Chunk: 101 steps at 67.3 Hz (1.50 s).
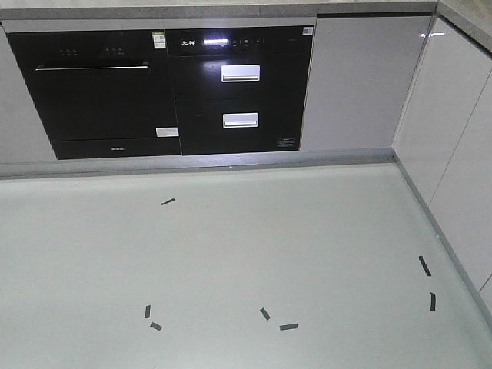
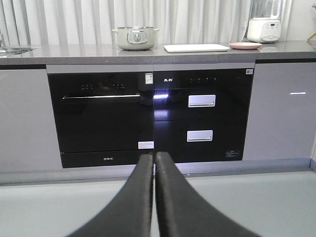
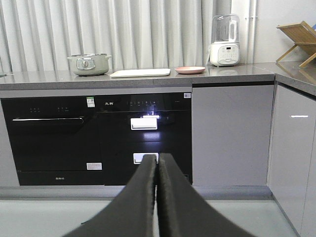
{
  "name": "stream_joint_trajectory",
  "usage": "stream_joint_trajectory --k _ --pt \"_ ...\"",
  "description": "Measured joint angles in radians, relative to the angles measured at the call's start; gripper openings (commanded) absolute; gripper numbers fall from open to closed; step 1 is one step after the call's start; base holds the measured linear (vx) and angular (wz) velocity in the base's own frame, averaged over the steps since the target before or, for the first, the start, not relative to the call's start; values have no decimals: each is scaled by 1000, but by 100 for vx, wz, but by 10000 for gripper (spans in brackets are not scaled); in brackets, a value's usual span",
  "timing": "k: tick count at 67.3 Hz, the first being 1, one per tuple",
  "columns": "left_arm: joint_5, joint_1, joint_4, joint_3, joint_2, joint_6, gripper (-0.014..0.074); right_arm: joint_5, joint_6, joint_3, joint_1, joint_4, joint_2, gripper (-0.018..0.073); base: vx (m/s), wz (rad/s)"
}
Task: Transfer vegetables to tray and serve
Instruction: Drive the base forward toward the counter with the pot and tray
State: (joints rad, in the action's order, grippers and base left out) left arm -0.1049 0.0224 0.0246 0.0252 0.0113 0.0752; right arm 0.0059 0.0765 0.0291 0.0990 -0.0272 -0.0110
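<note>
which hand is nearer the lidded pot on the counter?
Left, by a little. The pot sits almost straight ahead of the left hand and looks larger there; from the right hand it is off to the left.

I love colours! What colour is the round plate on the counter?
The plate is pink; the right wrist view shows it best.

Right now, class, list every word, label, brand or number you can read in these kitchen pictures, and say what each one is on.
Nothing reads clearly.
Green-topped sticker on the oven: too small.
Lit characters on the drawer unit: blurred.
White label low on the oven door: too small.
Corner label on the drawer unit: blurred.
Blender panel: unreadable.
Tray: no lettering shows.
</note>
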Motion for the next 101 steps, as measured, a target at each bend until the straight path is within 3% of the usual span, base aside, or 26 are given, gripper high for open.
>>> stream_joint_trajectory --k 101 --pt "0 0 0 0 0 0 -7 0 0 0 0 0 0 -4 12 1"
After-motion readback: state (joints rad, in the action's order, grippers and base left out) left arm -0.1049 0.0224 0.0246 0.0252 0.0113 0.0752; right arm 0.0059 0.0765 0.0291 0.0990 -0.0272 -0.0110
